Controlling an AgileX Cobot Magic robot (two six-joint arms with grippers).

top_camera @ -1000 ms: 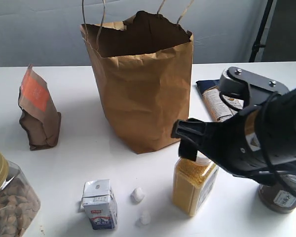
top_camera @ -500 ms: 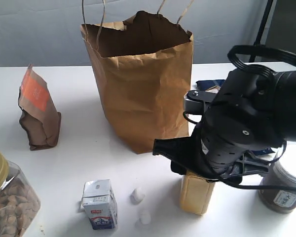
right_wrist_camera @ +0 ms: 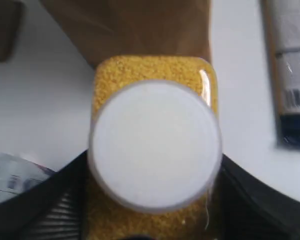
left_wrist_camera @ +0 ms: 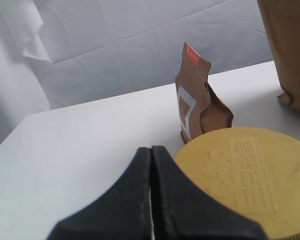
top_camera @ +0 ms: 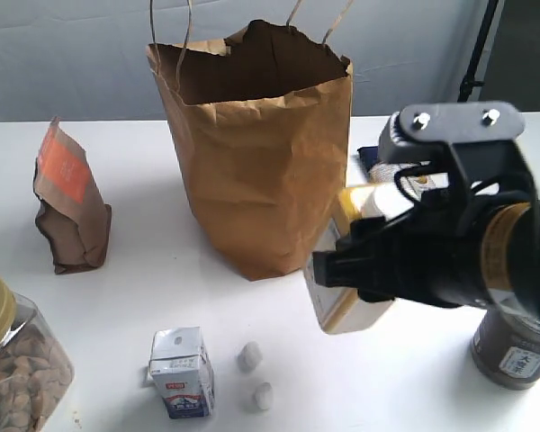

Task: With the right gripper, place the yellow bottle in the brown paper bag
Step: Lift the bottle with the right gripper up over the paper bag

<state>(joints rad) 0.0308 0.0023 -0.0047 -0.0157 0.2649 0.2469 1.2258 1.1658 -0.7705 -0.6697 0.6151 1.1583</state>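
My right gripper [top_camera: 364,270] is shut on the yellow bottle [top_camera: 331,295] and holds it tilted above the table, just right of the brown paper bag [top_camera: 256,153], below its open top. In the right wrist view the bottle's white cap [right_wrist_camera: 155,145] fills the middle, with yellow grains [right_wrist_camera: 155,70] showing around it. Black fingers [right_wrist_camera: 37,202] press both of its sides, and the bag [right_wrist_camera: 130,25] lies just beyond. My left gripper [left_wrist_camera: 151,170] is shut and empty beside the gold lid [left_wrist_camera: 250,175] of the nut jar.
A small brown pouch with an orange label [top_camera: 67,202] stands at the left. The nut jar [top_camera: 9,360], a small carton [top_camera: 182,371] and two white lumps [top_camera: 250,355] sit near the front. A dark-filled jar [top_camera: 513,355] and a flat packet [top_camera: 391,184] lie under my right arm.
The bottle stood on the table with my right gripper coming down around it. It now hangs lifted and tilted in that gripper, closer to the bag. The left gripper has not moved.
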